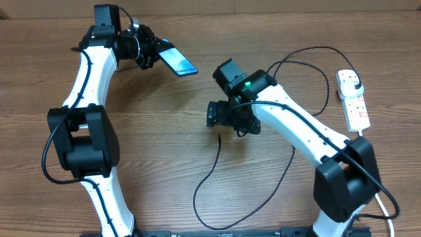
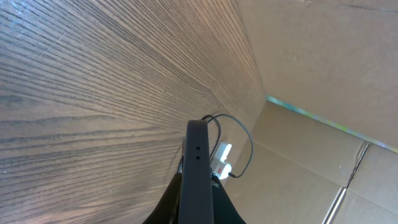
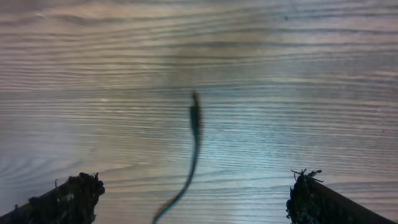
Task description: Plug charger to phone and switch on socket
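The phone, its blue-teal screen lit, is held tilted above the table's far left by my left gripper, which is shut on it. In the left wrist view the phone shows edge-on between the fingers. The charger's connector tip lies on the table. My right gripper hovers just above it, open and empty. In the right wrist view the tip lies between the spread fingers. The socket lies at the far right with the white plug head in it.
The black cable runs from the tip toward the table's front edge, then loops back right and up to the socket. The socket's white cord trails off at the front right. The socket also shows far off in the left wrist view.
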